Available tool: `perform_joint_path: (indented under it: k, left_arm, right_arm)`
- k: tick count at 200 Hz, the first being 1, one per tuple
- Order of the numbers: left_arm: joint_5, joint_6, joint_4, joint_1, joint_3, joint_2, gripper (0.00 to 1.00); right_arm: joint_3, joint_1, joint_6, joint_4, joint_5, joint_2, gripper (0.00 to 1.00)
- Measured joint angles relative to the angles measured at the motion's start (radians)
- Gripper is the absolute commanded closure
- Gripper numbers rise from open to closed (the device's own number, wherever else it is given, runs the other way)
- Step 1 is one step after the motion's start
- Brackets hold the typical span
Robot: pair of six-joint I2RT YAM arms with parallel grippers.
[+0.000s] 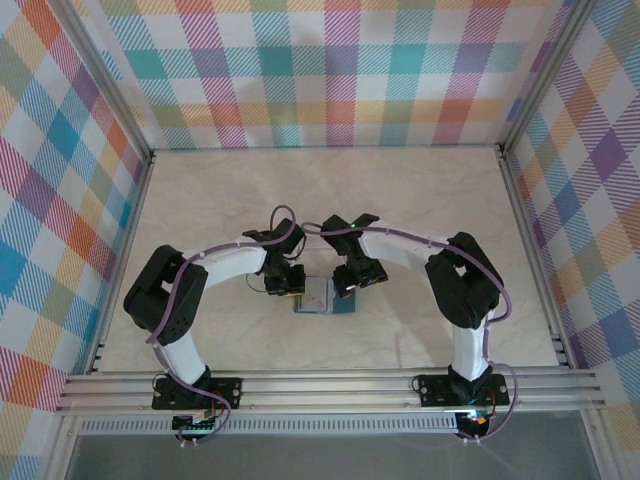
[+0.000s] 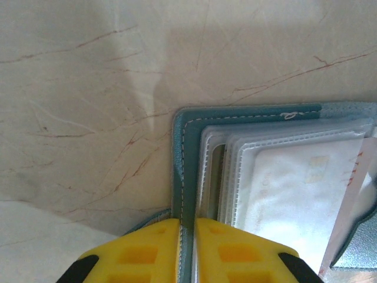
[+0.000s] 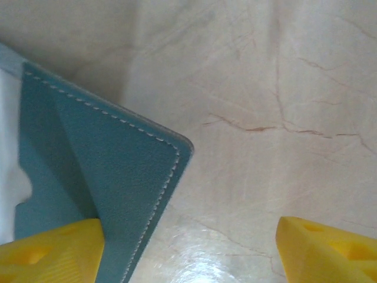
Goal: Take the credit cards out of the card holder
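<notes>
L tool [image 2: 187, 236] pinches card holder [image 2: 184, 153] edge — R tool [image 3: 188, 253] agape.

Overhead, the card holder [image 1: 322, 297] at frame centre is too small for me to read its pockets. My left wrist view cuts it off right and bottom; the left jaws cover its lower edge. Right wrist view crops it at left.

Teal with pale stitching on the holder [image 3: 112, 171]; milky clear on its sleeves [image 2: 283, 177]. Cream with reddish veins across the counter [image 2: 88, 88]. Yellow on left gripper [image 2: 187, 247] and right gripper [image 3: 188, 247]. Pastel plaid over the walls [image 1: 330, 70].
</notes>
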Motion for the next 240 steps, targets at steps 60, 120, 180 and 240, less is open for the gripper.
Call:
perform_joint_path:
  k: [60,120,180,240]
  left_arm:
    - [0.016,-0.014,0.045,0.004,-0.036,-0.023,0.84]
    - [0.036,-0.036,0.064,0.006,-0.050,-0.035,0.84]
    - [0.036,-0.037,0.041,0.006,-0.050,-0.059,0.84]
    - [0.049,-0.037,0.033,0.006,-0.035,-0.069,0.84]
  right_arm:
    - [0.035,0.031,0.015,-0.044,0.138,0.065,0.12]
    - [0.025,0.039,0.018,-0.035,0.163,0.023,0.16]
    - [0.024,0.037,0.052,-0.016,0.058,-0.094,0.22]
    - [0.024,0.037,0.157,0.028,-0.060,-0.179,0.52]
